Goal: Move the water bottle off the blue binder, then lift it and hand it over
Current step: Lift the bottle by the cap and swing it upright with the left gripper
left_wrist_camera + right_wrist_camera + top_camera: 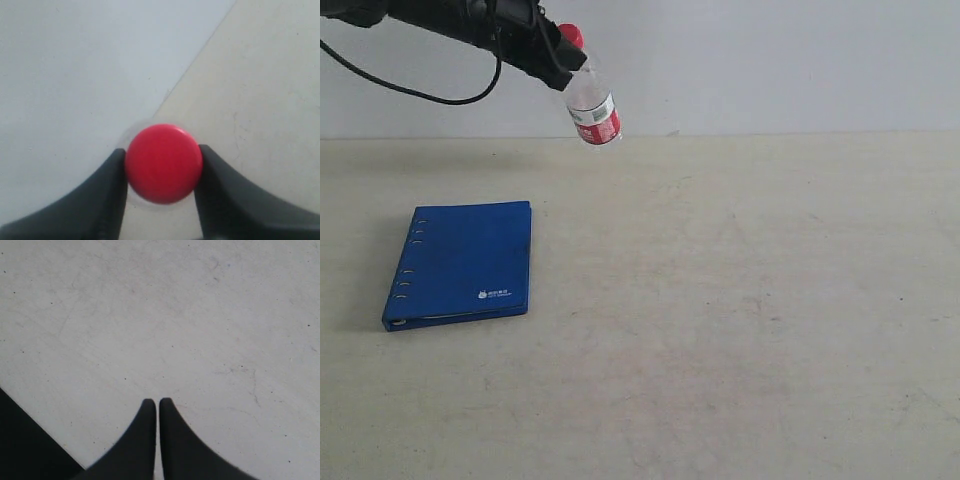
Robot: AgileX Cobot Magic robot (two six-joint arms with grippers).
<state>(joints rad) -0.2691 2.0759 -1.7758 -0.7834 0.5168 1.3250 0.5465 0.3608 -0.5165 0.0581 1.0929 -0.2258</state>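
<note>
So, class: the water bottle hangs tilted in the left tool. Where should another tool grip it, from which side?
Probably the water bottle by its labelled body, from the exterior view's right: the left tool clamps the neck under the cap, so that round lower part is free.

A broad counter (750, 330) fills most of the scene. Its top is a pale beige-grey, matte and lightly worn, with faint scuffs, thin scratch lines and small dark specks scattered across it; these show clearest in the right wrist view. At its far edge the counter meets a plain wall (770, 60), off-white with a cool bluish cast and even in tone. The seam between them runs straight from left to right. The light is soft and diffuse, leaving only a faint, blurred shadow on the far left of the counter.
</note>
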